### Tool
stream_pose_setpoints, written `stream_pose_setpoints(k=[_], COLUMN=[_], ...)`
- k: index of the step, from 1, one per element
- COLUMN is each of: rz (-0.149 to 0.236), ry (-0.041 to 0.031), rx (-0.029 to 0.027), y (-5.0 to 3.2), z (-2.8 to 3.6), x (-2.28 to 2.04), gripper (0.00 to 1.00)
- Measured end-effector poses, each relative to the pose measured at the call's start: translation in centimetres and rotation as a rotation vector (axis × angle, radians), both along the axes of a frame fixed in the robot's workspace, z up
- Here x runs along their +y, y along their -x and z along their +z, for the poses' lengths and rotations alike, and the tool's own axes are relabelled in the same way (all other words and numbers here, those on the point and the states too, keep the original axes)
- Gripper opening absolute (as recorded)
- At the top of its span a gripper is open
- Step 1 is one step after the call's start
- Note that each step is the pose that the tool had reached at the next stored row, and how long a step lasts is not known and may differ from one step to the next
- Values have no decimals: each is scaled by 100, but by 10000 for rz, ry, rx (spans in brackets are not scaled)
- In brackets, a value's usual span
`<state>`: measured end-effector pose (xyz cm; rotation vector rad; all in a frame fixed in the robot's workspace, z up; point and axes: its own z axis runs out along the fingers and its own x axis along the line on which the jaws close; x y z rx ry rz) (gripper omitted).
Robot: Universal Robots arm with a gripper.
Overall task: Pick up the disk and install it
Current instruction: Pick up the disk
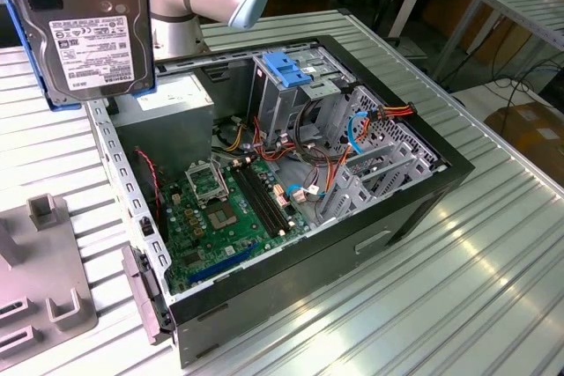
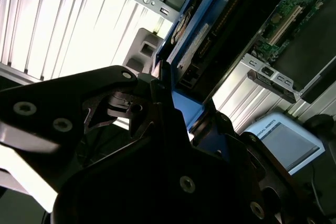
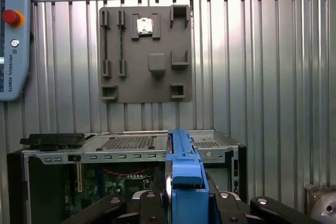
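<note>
The disk (image 1: pixel 88 33) hangs in the air at the exterior view's upper left, above the open computer case (image 1: pixel 423 191). Its silver face with the white label is turned to that camera, and a blue bracket runs around its edges. In the first wrist view the disk (image 3: pixel 184 174) stands edge-on, blue bracket uppermost, with my gripper (image 3: pixel 184 205) shut on it from both sides. The second wrist view shows the dark fingers (image 2: pixel 157 103) clamped on the disk's (image 2: pixel 210 30) upper end. The case's motherboard (image 1: pixel 225 209) lies below.
A metal drive cage with a blue plastic top (image 1: pixel 286 68) stands inside the case, with cables around it. A grey fixture plate (image 1: pixel 53 279) lies on the ribbed metal table beside the case. A teach pendant (image 3: pixel 13 35) rests at the table's edge.
</note>
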<state>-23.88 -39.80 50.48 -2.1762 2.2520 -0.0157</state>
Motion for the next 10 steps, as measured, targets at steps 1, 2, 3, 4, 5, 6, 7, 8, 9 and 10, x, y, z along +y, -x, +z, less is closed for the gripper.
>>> stream_pose_setpoints(k=[1, 2, 3, 4, 5, 6, 7, 8, 9, 10], rz=[-2, -4, -6, -8, -8, -9, -9, -10, -10, -11], ry=[0, 0, 1, 2, 2, 2, 3, 4, 6, 7], rx=[0, -1, 0, 0, 0, -1, 0, 0, 0, 0], y=[-22, -41, -56, -71, -85, -101, -113, -123, -137, -144], z=[-3, -6, -7, -8, -9, -11, -12, -13, -14, -15], x=[-5, -10, -13, -16, -18, -20, -21, -22, -23, -24], gripper=[37, 37, 37, 37, 37, 37, 37, 37, 37, 37])
